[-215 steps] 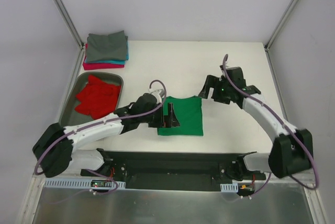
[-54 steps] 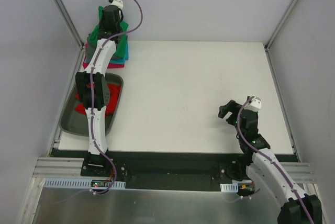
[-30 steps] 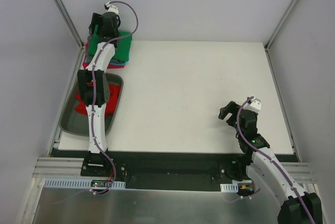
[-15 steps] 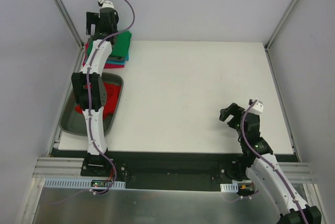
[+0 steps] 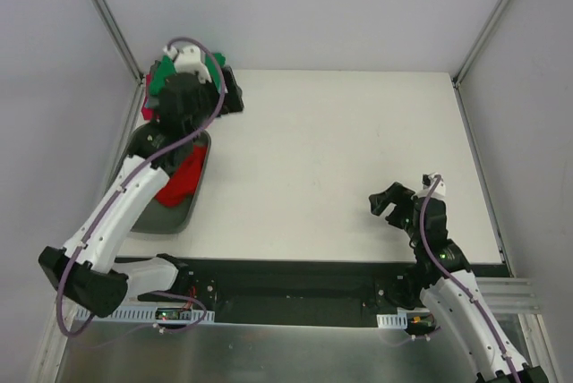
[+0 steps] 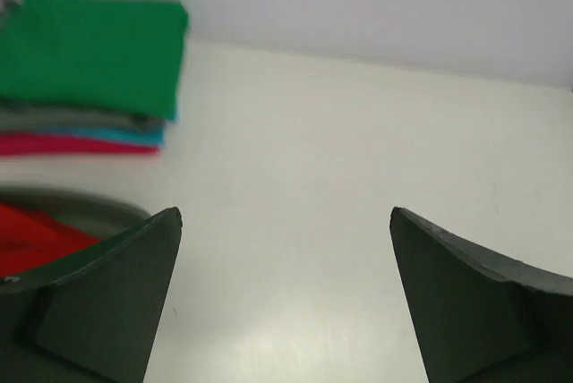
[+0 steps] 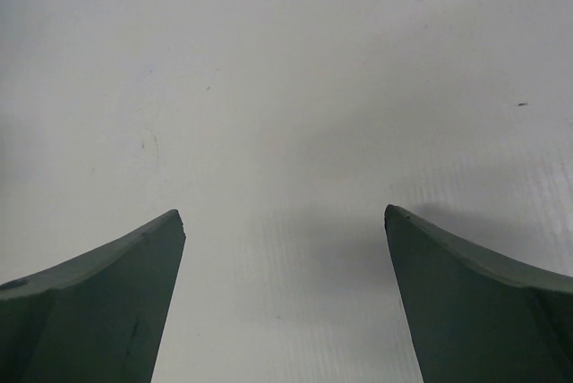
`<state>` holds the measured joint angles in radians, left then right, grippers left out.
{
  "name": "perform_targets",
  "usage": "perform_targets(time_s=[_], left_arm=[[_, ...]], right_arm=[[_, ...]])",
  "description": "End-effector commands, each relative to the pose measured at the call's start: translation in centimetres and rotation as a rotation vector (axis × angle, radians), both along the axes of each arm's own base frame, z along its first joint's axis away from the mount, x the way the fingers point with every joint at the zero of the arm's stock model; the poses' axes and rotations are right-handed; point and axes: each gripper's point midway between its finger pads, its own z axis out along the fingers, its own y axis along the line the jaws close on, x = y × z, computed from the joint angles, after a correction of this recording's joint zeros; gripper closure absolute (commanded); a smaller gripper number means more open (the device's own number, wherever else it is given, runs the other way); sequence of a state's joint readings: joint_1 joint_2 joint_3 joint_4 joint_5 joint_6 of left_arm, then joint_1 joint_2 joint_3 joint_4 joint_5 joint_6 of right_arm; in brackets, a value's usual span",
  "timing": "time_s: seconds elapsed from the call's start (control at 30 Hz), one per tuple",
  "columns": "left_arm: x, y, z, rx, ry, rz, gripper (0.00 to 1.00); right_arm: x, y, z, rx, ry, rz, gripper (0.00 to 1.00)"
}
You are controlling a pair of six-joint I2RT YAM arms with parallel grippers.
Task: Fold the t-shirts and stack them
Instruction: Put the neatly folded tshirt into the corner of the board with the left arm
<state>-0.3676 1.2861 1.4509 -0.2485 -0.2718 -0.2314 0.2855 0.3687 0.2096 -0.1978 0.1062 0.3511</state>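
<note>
The bright green t-shirt [image 6: 89, 52] lies folded on top of the stack at the table's far left corner, over the grey [image 6: 72, 116], teal [image 6: 134, 135] and pink-magenta [image 6: 54, 144] ones. In the top view my left wrist hides most of the stack; only green, grey and pink-magenta edges [image 5: 159, 77] show. The red t-shirt [image 5: 183, 177] lies crumpled in the grey tray [image 5: 170, 213]. My left gripper [image 5: 228, 89] is open and empty, just right of the stack [image 6: 286, 213]. My right gripper [image 5: 387, 201] is open and empty over bare table at the near right [image 7: 285, 213].
The tray's rim [image 6: 81, 204] and the red cloth [image 6: 36, 235] show at the lower left of the left wrist view. Frame posts stand at the table's far corners. White walls close the back and sides.
My left arm has pulled back from over the stack towards the near side, with its gripper open and the green t-shirt left on the stack. My right arm has drawn back slightly.
</note>
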Motion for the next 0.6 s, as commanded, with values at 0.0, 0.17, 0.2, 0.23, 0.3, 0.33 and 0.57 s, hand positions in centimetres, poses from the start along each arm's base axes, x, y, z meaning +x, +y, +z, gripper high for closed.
perform_targets(time_s=[0.0,0.17,0.2,0.23,0.3,0.33,0.57], left_arm=[[-6.6,-4.3,-12.6,-0.098,0.287,-0.032,0.01],[-15.0,-5.5,-20.1,-0.134,0.378,-0.109,0.01],[-16.5,-5.3,-21.9,-0.157,0.406,-0.114,0.01],[-17.8,-5.0,-23.6,-0.185,0.428,-0.11,0.01],[-19.6,-4.2,-26.3,-0.217,0.457,-0.109,0.01],[-20.1,-3.8,-27.0,-0.223,0.454,-0.108,0.01],[-21.0,-2.3,-27.6,-0.24,0.389,-0.125,0.01]], right_arm=[[-0.5,1.7,2.0,0.081,-0.008,0.066,0.04],[-1.5,1.2,2.2,0.061,0.04,0.056,0.04],[-1.6,1.1,2.2,0.058,0.042,0.057,0.04],[-1.6,0.9,2.2,0.053,0.041,0.046,0.04],[-1.7,0.3,2.3,0.039,0.042,0.013,0.04],[-1.7,-0.1,2.5,0.029,0.045,-0.005,0.04],[-2.4,-1.6,2.0,-0.004,0.039,-0.068,0.04]])
